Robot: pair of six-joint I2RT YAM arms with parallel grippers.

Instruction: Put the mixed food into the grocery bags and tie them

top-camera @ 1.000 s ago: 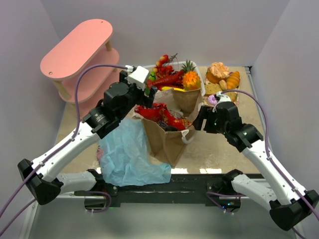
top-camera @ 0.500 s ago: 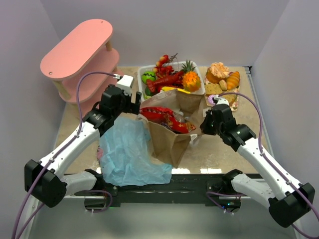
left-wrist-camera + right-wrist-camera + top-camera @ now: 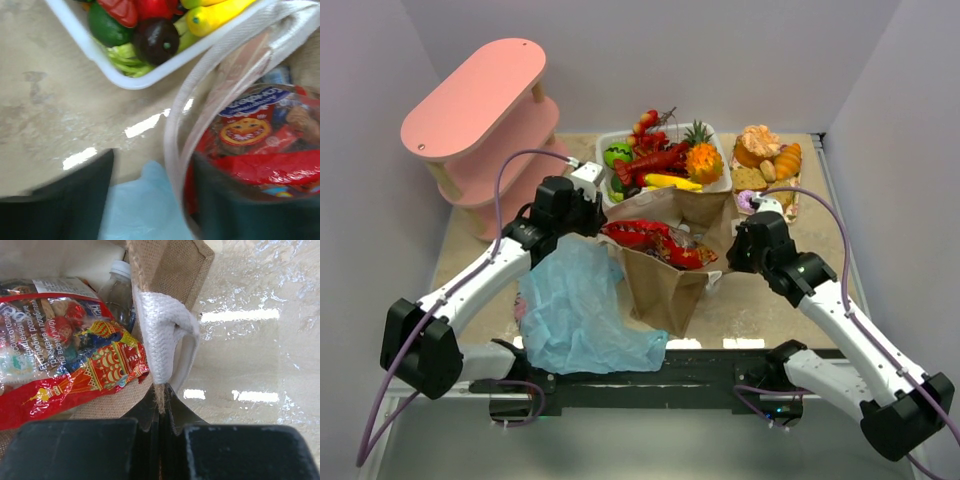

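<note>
The brown bag [image 3: 665, 280] stands at the middle of the table, with red snack packets [image 3: 655, 243] and a clear bottle [image 3: 117, 290] inside. My right gripper [image 3: 733, 250] [image 3: 162, 405] is shut on the bag's right rim, just below the white handle [image 3: 160, 335]. My left gripper [image 3: 598, 215] [image 3: 154, 200] is at the bag's left rim. Its fingers stand apart, and the left white handle [image 3: 176, 130] lies between them against the right finger. The light-blue plastic bag [image 3: 580, 310] lies flat beside the brown bag.
A white basket [image 3: 601, 160] behind the bag holds a yellow banana [image 3: 670, 182], a red lobster [image 3: 655, 160] and a pineapple [image 3: 703, 155]. Bread items sit on a tray [image 3: 765, 160] at the back right. A pink shelf [image 3: 480, 100] stands at the back left.
My left arm has swung from above the bag down to its left rim. My right gripper has moved in and shut on the right rim.
</note>
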